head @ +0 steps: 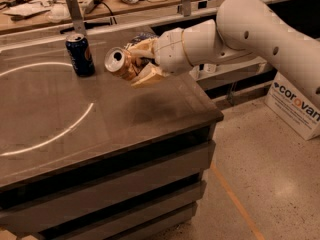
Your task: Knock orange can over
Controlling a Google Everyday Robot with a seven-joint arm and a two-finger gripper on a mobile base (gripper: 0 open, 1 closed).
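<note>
The orange can [120, 63] is tan-gold with a silver top. It is tilted far over to the left, its top facing the camera, above the right part of the grey table [100, 129]. My gripper [139, 63] is right against the can, one tan finger over it and one under its right side, on a white arm reaching in from the right. I cannot tell whether the can's base touches the table.
A dark blue soda can [80, 54] stands upright on the table, just left of the orange can. A white ring is marked on the tabletop. A cluttered workbench lies behind. A white cardboard box [300, 104] sits on the floor at right.
</note>
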